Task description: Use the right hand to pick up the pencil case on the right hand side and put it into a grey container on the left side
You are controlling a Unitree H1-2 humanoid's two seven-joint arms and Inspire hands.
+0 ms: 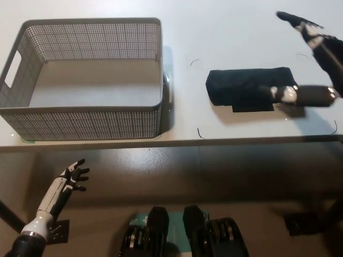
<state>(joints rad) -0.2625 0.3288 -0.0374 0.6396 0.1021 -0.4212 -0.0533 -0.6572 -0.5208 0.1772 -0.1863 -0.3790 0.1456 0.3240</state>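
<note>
A black pencil case [244,88] lies flat on the white table [230,32], right of centre. My black right hand [313,64] hovers over the case's right end, fingers spread wide; one finger reaches across the case's lower right edge, others point up and left above it. It holds nothing. The grey mesh container [86,80] stands on the table's left part with nothing inside. My white left hand [67,184] rests below the table edge at the lower left, fingers apart.
The table's front edge [171,143] runs across the picture just below the container and the case. A few thin dark marks lie on the table around the case.
</note>
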